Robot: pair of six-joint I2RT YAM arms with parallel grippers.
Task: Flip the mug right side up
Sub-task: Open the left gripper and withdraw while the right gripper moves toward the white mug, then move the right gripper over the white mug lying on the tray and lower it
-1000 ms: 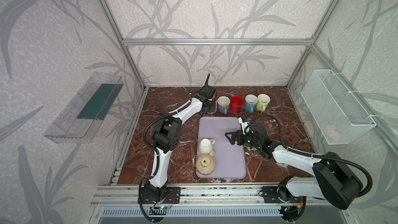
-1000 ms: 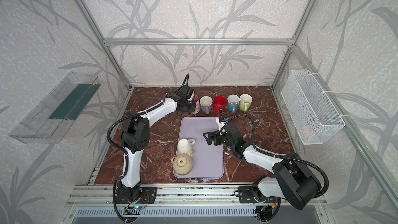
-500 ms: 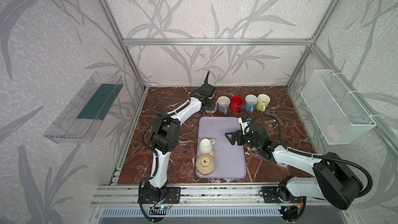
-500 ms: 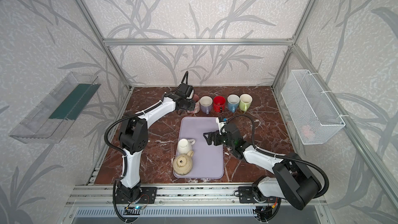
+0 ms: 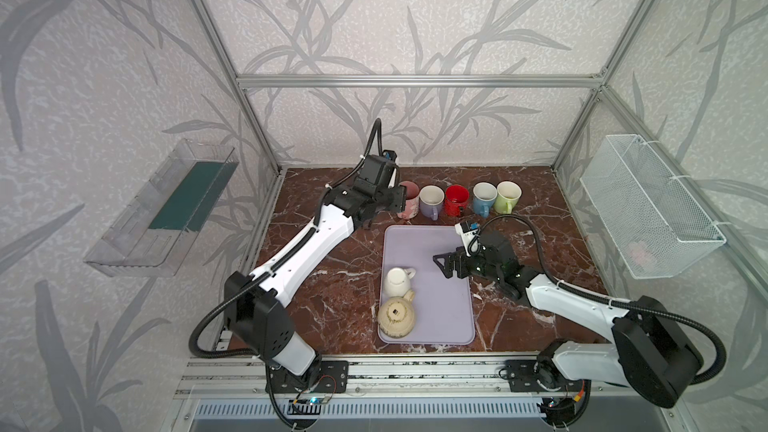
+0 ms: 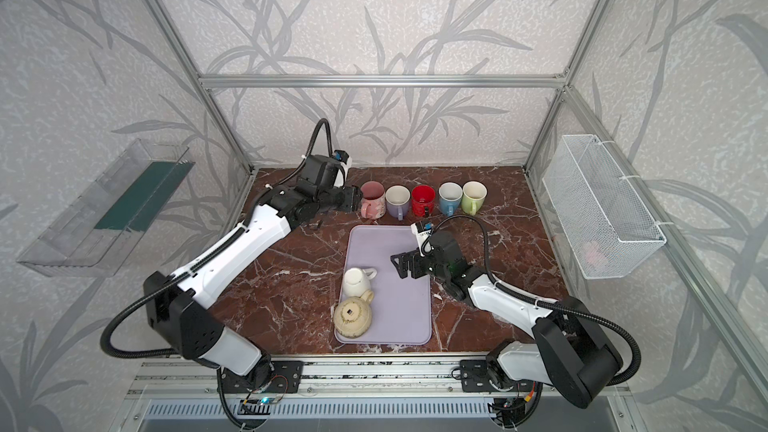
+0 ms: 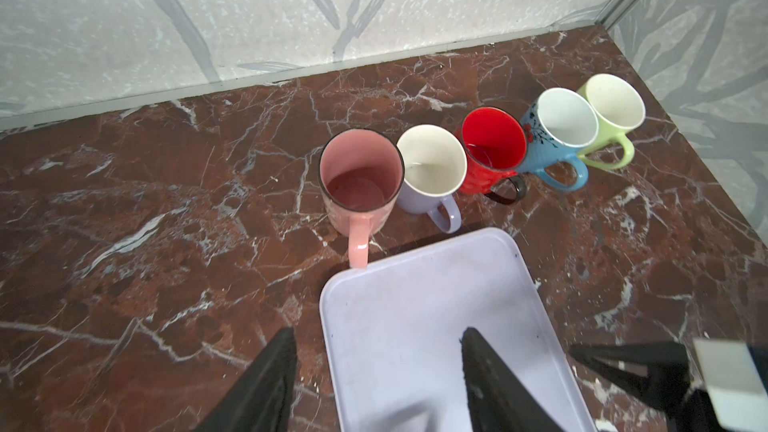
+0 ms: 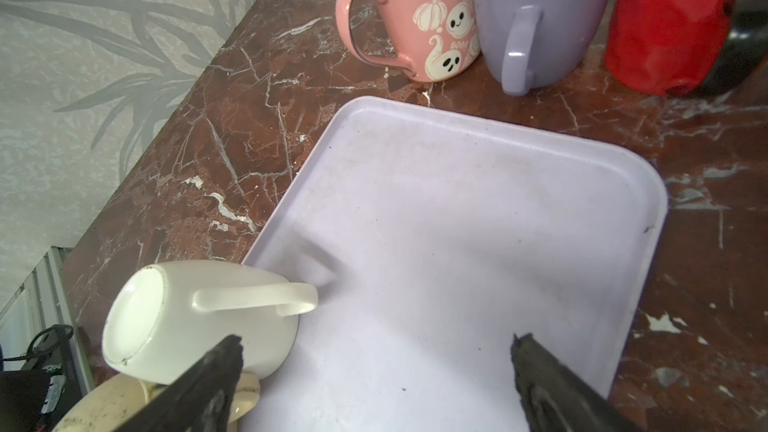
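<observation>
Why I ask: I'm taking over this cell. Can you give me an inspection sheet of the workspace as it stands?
Surface: marble table, with a lilac tray lying on it.
Job's things: white mug and cream cup bottom up on the tray; pink mug, lilac mug, red mug, blue mug and green mug upright in a row behind it.
Clutter: nothing seen.
Grippers: left gripper near the pink mug, fingers apart, empty; right gripper over the tray, fingers apart, empty.
Cables: black hose looping off each arm.
Surroundings: clear bin on one wall; wire basket on the opposite wall, contents too blurred to tell.
</observation>
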